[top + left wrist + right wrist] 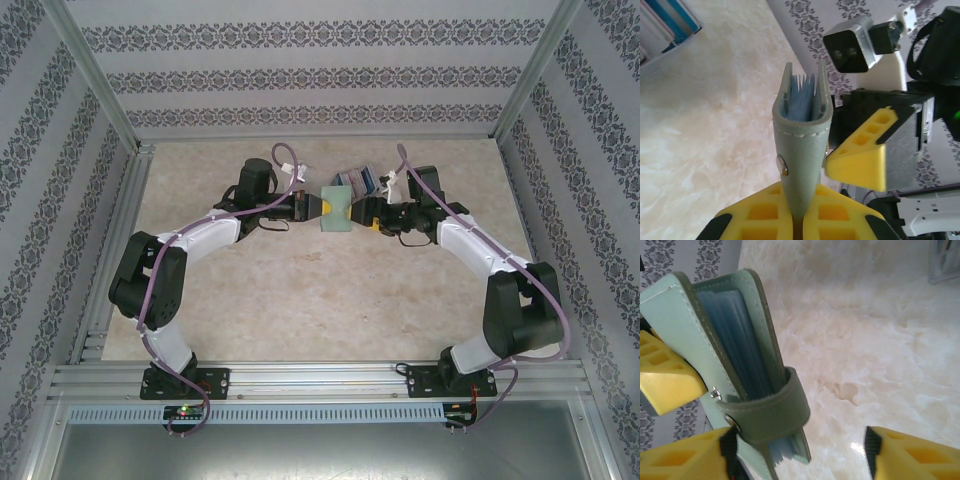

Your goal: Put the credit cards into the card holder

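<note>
Left wrist view: left gripper (799,212) is clamped on one end of the small flat grey-green stitched folding card holder (801,150), holding it edge-up, apparently off the table; bluish inner sleeves (801,97) show between the two panels, which stand only a crack apart; right gripper (800,440) has its jaws spread with the holder's free end between them, one yellow finger (690,455) right at the holder's green closure strap (771,407) by the snap stud (731,420); credit cards, a tight blue-and-white bundle of thin rectangles (356,183), lie on the pale marbled tabletop (300,300) just behind the two grippers, untouched

Step in hand, my read: getting the holder open before any card goes in; strap loops round both panels, so it likely has to come off first; suggest hooking the finger under the strap's free edge and peeling away from the stud, not shoving sideways into the panel, or the holder twists in the left grip; left squeeze belongs well clear of the mouth so the panels can spread

Room: open table in front and to both sides; patterned side walls (60,200) and metal frame posts (97,80) well apart from the work; tight spot is the middle, wrists nose to nose, cards just beside the right wrist; a wide swing there could knock the bundle
</note>
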